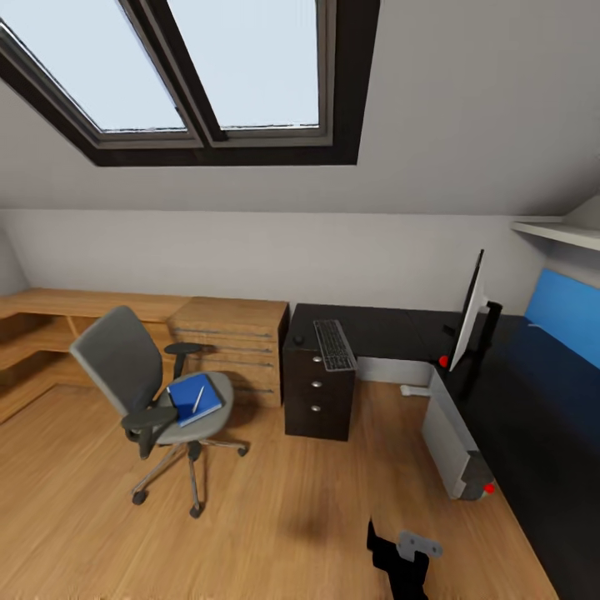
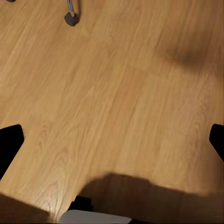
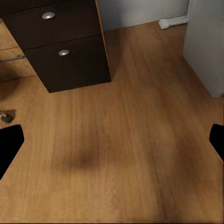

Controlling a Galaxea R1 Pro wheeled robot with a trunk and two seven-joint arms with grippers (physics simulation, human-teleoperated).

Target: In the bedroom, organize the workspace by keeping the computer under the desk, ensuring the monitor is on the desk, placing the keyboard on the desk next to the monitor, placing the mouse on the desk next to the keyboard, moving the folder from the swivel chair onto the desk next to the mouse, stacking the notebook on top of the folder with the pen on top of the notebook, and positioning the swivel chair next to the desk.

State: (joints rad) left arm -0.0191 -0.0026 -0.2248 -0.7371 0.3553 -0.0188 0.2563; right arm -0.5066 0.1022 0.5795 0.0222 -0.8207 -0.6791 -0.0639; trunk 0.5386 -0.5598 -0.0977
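I see both claws spread wide over bare floor (image 2: 116, 93), holding nothing; chair (image 1: 142, 375) at ten o'clock

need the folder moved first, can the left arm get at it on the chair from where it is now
Probably not yet. The folder lies on the chair seat across open floor, and the left gripper hangs over bare floorboards. Nothing blocks the way; the robot likely has to roll closer.

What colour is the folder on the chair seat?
Bright blue; the folder shows best in the head view.
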